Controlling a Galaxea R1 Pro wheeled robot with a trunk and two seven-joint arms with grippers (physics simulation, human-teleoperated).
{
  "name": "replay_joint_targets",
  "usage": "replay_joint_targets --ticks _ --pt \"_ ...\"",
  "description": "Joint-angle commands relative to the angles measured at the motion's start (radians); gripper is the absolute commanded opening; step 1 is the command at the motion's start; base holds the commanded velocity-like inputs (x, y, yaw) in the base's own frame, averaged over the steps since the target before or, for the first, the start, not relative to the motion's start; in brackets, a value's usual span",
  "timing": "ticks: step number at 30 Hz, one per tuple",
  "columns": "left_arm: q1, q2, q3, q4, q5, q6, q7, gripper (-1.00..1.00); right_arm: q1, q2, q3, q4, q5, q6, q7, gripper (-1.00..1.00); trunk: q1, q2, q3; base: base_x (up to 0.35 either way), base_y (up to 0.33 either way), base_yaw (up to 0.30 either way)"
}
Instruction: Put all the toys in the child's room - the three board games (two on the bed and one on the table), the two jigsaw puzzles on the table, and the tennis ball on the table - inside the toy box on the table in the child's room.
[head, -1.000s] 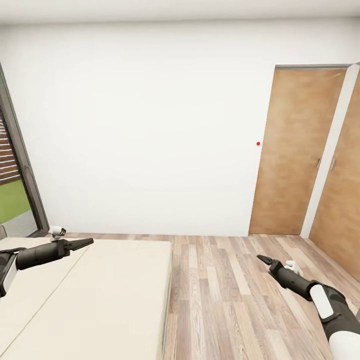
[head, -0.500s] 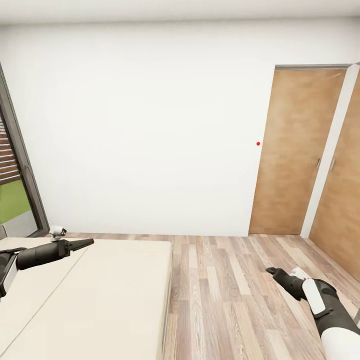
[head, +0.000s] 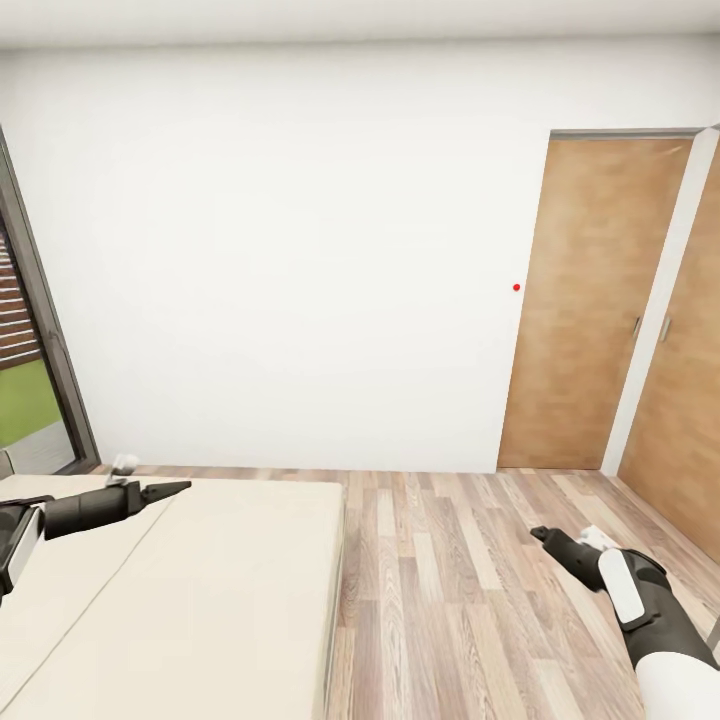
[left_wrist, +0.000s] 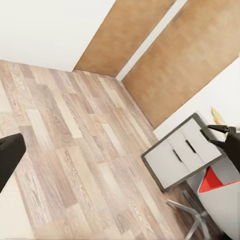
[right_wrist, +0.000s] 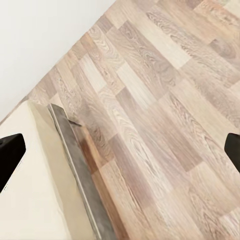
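Observation:
The bed (head: 230, 590) fills the lower left of the head view, its beige mattress bare where I can see it. My left gripper (head: 165, 490) hovers open over the mattress, pointing right. To the right of the bed, my right gripper (head: 545, 538) hangs open above the wood floor. The right wrist view looks down on the bed's corner (right_wrist: 30, 175) and grey frame (right_wrist: 75, 165). A dark-grey cabinet with pale fronts (left_wrist: 182, 157) shows in the left wrist view; I cannot tell whether the pale surface beside it is the table. The toys and the toy box are out of view.
A white wall faces me, with two wooden doors (head: 595, 300) at the right and a dark-framed window (head: 30, 350) at the left. Wood-plank floor (head: 450, 580) runs between bed and doors. A chair with a red seat (left_wrist: 215, 181) stands by the cabinet.
My right arm has drawn back toward me, so its gripper now sits lower and further right. The left gripper has barely shifted. The view itself has not moved.

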Motion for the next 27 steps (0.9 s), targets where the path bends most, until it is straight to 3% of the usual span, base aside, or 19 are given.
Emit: replay_joint_targets --ticks 1,12,27 --pt "0.000 0.000 0.001 0.000 0.002 0.011 0.006 1.00 0.000 0.000 -0.001 -0.002 -0.009 0.004 0.005 1.00 0.000 -0.001 -0.001 0.000 0.000 0.000" --pt "0.000 0.000 0.002 0.000 0.002 0.012 0.037 1.00 0.000 0.001 0.001 -0.004 -0.010 0.002 0.090 1.00 0.000 -0.001 -0.001 0.000 0.094 0.000" --pt "0.000 0.001 0.004 0.000 0.004 0.010 0.037 1.00 0.000 0.001 0.001 -0.004 -0.011 0.002 0.105 1.00 0.000 -0.001 -0.001 0.000 0.128 0.000"
